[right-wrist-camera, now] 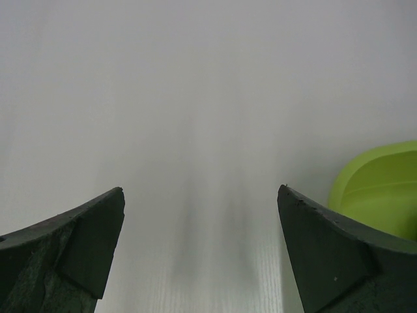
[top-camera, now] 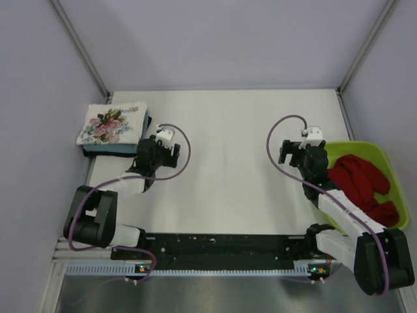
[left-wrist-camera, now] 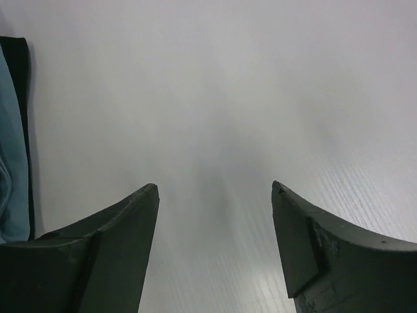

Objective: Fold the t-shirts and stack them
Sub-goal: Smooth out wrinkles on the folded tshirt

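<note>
A folded white shirt with a pink-red flower print tops a stack at the table's back left. A blue-grey shirt and a black one lie under it; their edges show in the left wrist view, blue-grey and black. My left gripper is open and empty just right of the stack, also seen in its wrist view. My right gripper is open and empty over the bare table left of the bin, also seen in its wrist view.
A lime-green plastic bin stands at the right edge with a red cloth in it; its rim shows in the right wrist view. The white table lies between the arms. Grey walls close in both sides.
</note>
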Controlling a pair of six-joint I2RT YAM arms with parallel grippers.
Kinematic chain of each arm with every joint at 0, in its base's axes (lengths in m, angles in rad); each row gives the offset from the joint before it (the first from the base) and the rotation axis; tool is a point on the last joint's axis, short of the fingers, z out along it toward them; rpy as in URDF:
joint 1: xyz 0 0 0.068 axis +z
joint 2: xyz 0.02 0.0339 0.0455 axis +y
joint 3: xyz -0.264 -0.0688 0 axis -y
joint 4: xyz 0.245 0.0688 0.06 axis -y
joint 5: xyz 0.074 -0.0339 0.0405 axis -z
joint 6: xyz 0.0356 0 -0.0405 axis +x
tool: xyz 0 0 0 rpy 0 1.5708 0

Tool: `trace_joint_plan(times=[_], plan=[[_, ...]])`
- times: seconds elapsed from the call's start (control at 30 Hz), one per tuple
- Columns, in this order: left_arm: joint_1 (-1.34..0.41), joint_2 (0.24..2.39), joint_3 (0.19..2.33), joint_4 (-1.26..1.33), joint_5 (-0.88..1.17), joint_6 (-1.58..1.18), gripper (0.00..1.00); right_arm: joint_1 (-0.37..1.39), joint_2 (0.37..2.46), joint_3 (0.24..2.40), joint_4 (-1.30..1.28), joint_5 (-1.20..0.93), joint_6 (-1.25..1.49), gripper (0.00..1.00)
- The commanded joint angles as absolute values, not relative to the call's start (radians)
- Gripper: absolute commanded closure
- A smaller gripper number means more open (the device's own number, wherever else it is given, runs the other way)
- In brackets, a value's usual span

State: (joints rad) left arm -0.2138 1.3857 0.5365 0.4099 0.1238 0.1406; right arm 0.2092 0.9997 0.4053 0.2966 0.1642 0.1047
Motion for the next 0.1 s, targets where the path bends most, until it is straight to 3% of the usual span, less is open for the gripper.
trace_joint_plan(times=[0.0, 0.07], plan=[[-0.213, 1.356, 0.523, 0.471, 0.155, 0.143, 0.26, 0.215, 0.991, 0.411, 0.362, 0.178, 0.1, 0.01], [-0.213, 1.367, 0.535, 0.468, 0.109, 0.123, 0.25, 0.215, 0.991, 0.413, 0.364, 0.181, 0.103, 0.01]])
